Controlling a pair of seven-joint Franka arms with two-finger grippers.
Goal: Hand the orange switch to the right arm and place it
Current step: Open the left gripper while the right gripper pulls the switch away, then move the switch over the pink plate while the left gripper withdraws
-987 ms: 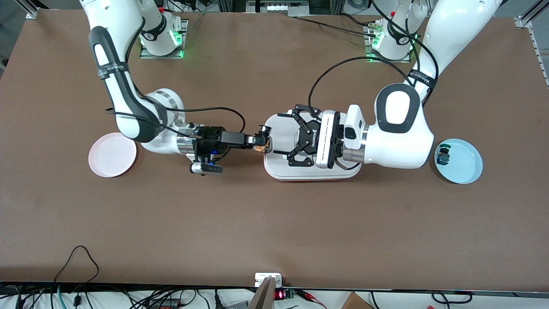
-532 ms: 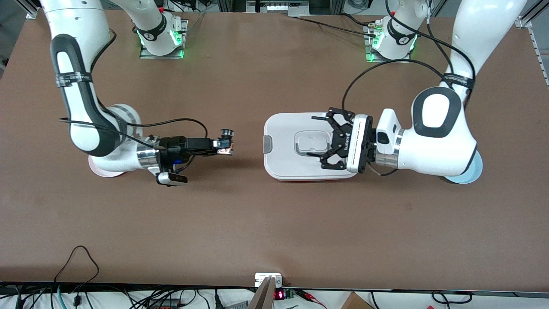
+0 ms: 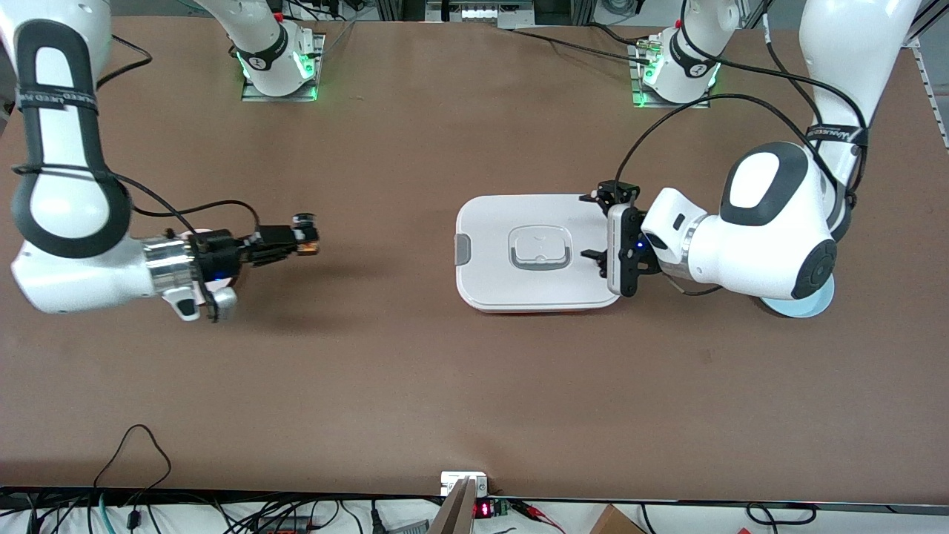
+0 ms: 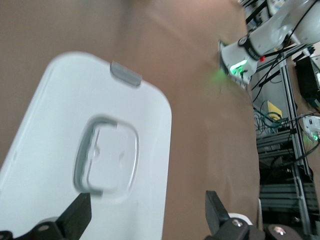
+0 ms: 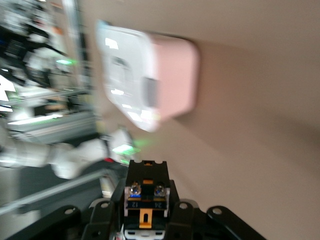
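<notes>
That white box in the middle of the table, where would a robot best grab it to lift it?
Probably by the grey handle in the middle of its flat top, from straight above: the box looks too wide, the handle's bar thin. The left gripper, open, is over the box's edge; the right gripper, over bare table, holds the orange switch.

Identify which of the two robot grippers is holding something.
The slim black right gripper, shut on the tiny orange switch; the white boxy left gripper hangs open over the white lid.
</notes>
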